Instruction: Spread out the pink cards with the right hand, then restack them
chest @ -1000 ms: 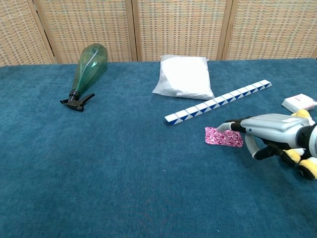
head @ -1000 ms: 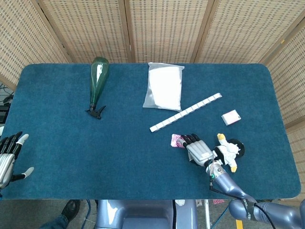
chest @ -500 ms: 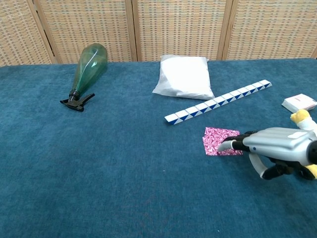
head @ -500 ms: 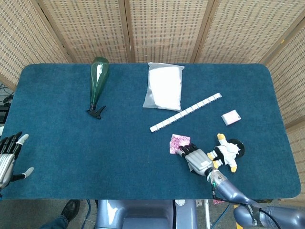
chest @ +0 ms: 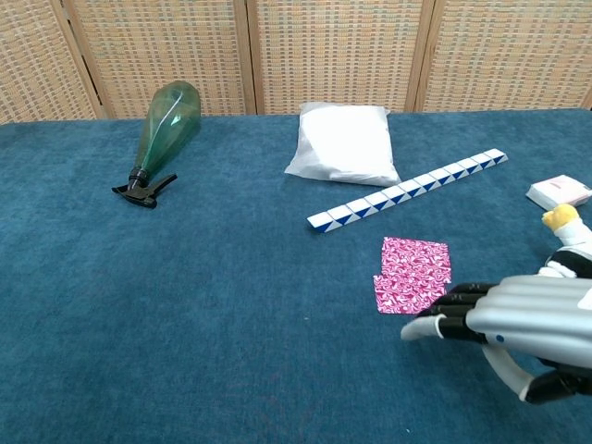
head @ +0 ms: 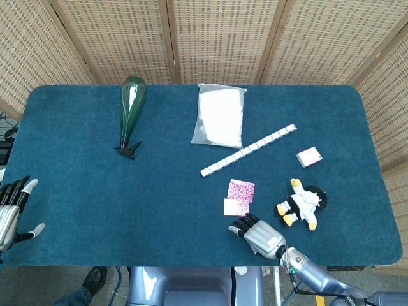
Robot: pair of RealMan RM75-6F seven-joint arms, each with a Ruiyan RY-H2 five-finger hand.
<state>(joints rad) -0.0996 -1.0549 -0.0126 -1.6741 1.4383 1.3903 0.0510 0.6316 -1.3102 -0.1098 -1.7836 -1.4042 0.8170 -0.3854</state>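
Pink cards lie partly fanned on the blue tabletop near a plush penguin, the empty right robot hand just beside them, fingers apart (spreading looks begun; restacking remains undone).

Head view overhead, chest view low, sharing table

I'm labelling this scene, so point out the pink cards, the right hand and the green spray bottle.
pink cards [chest: 413, 274], chest view, on the patterned face of the spread cards.
right hand [chest: 532, 316], chest view, on the silver back of the hand.
green spray bottle [head: 132, 102], head view, on its body.
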